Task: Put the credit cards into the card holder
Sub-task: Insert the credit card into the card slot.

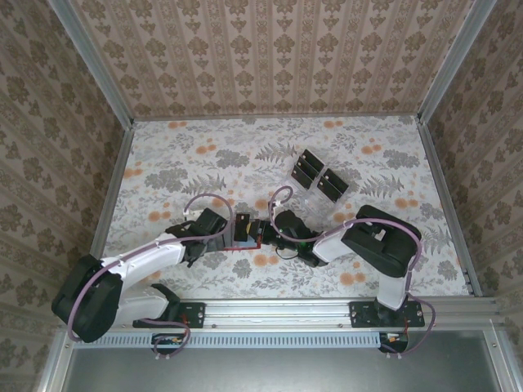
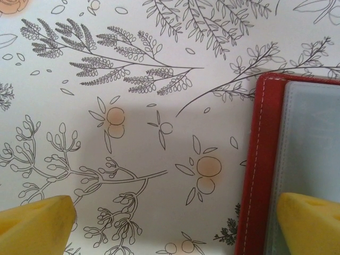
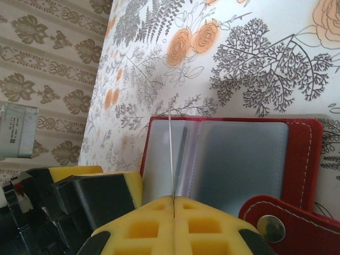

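Note:
The card holder [image 3: 239, 159] is a red wallet lying open on the floral table, its greyish pockets facing up; it also shows as the card holder [image 1: 245, 235] between the two arms. My right gripper [image 3: 173, 202] is shut on a credit card [image 3: 171, 154], seen edge-on as a thin pale line standing over the left pocket. My left gripper [image 2: 175, 228] is open at the card holder's [image 2: 265, 159] left border. One yellow fingertip [image 2: 311, 223] rests over the pocket and the other hangs above bare table. More black credit cards [image 1: 319, 175] lie further back.
The black cards sit in a clear tray [image 1: 296, 181] behind and right of the wallet. The left gripper's finger [image 3: 106, 186] stands close to the left of the right gripper. The wallet's closure tab with its metal snap [image 3: 273, 227] lies near the right gripper. Patterned walls enclose the table.

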{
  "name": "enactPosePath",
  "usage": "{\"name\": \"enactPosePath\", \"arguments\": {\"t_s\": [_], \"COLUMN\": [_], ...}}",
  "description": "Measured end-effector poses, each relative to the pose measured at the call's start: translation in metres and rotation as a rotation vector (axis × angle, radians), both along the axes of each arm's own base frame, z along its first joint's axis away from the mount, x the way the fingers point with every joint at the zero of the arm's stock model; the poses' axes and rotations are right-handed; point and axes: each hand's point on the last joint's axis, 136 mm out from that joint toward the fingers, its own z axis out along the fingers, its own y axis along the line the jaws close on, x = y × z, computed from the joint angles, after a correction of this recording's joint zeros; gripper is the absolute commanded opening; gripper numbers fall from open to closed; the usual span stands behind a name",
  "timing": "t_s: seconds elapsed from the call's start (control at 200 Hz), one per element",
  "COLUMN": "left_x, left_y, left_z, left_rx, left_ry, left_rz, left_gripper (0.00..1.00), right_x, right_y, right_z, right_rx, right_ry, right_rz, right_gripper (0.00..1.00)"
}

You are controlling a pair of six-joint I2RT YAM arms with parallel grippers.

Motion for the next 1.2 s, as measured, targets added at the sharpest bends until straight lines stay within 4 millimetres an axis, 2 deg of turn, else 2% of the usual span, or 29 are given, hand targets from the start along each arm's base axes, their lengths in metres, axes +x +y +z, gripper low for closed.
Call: {"name": "enactPosePath", "arguments": {"t_s": [0.215, 0.71, 0.91, 1.085, 1.2], "left_x": [-0.001, -0.003, -0.001, 0.004, 0.005], "left_y": [0.002, 0.004, 0.005, 0.003, 0.000], "left_z": [-0.001, 0.001, 0.010, 0.027, 0.028], "left_rx": [0.001, 0.000, -0.013, -0.043, -0.049], "left_ry": [0.000, -0.007, -0.039, -0.096, -0.102], "left_rz": [0.008, 0.018, 0.021, 0.004, -0.008], "left_gripper": [1.00, 1.00, 1.00, 1.00, 1.00], "right_x": [0.000, 0.001, 0.000, -0.001, -0.002], "right_y": [0.001, 0.003, 0.002, 0.002, 0.004], "right_z": [-0.009, -0.005, 0.003, 0.004, 0.005], "right_rx": [-0.004, 0.025, 0.038, 0.040, 0.042], "right_ry": [0.010, 0.010, -0.001, -0.002, -0.003], "right_rz": [-0.006, -0.015, -0.015, -0.013, -0.008], "right_gripper": [0.00, 0.00, 0.00, 0.00, 0.00]}}
